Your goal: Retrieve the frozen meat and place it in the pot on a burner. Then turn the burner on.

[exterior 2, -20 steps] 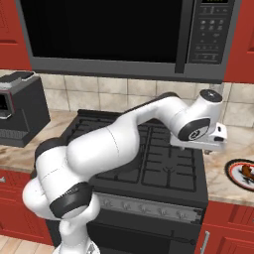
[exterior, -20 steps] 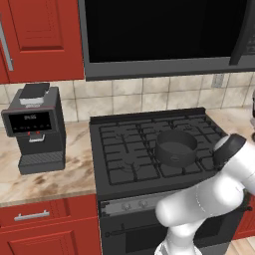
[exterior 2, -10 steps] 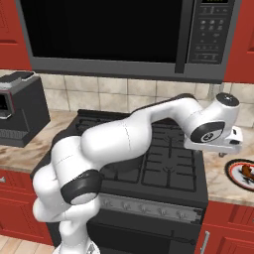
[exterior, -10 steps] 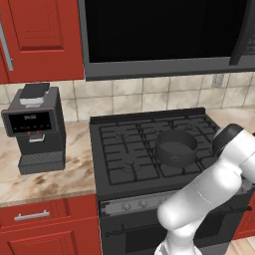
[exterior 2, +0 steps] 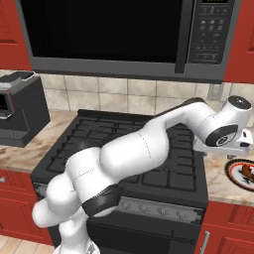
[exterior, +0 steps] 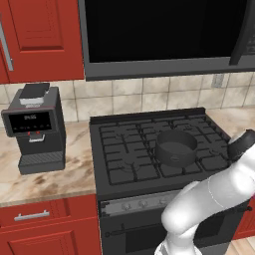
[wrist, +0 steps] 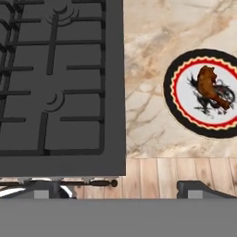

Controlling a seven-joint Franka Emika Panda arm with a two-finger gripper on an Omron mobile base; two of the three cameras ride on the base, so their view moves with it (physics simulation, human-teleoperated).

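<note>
The frozen meat (wrist: 210,86) lies on a round plate (wrist: 181,113) with a black, red and yellow rim, on the marble desk (wrist: 148,46) to the right of the stove (wrist: 60,92), near the desk's front edge. It is a small reddish-brown lump, irregular and elongated. I judge it light and rigid, being frozen, likely hard and a little slick, so it could skid on the smooth plate if nudged from one side. The better hold looks to be across its narrow middle, fingers coming straight down on either side, closing gently and evenly.

The pot (exterior: 175,146) stands near the middle of the stove, on the centre grate, empty as far as I can see.

The gripper (exterior 2: 246,147) hangs over the desk just right of the stove, above the plate's left side; its fingers show at the picture's bottom edge, wide apart, so it is open, and I see nothing in it.

Against the earlier pictures, the arm has swung further right: the hand, over the stove's right edge a second ago, now reaches the desk beyond it, and the elbow has stretched out. The pot and coffee machine (exterior: 35,127) have not moved
</note>
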